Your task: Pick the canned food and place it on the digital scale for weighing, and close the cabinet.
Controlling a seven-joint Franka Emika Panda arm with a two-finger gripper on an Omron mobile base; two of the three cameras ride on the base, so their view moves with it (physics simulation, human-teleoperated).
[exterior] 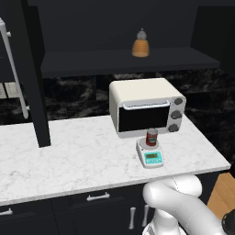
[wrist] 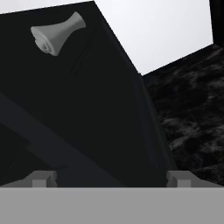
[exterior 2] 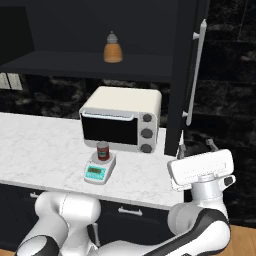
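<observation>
The red canned food [exterior: 152,137] [exterior 2: 103,150] stands upright on the round plate of the small grey digital scale [exterior: 151,157] [exterior 2: 98,172], in front of the toaster oven. Both doors of the black upper cabinet hang open: the left door [exterior: 34,78] and the right door [exterior 2: 182,75] with its long silver handle [exterior 2: 196,70]. My gripper [exterior 2: 196,148] is open, pointing up just right of that right door's lower edge, holding nothing. In the hand view the fingertips [wrist: 43,178] sit wide apart before the dark door panel [wrist: 87,109], with the handle's end [wrist: 57,33] above.
A cream toaster oven [exterior: 147,106] [exterior 2: 122,119] sits behind the scale on the white marble counter [exterior: 69,156]. An orange bottle with a grey cap [exterior: 141,44] [exterior 2: 113,48] stands on the cabinet shelf. Lower drawers with short handles [exterior: 98,197] run under the counter.
</observation>
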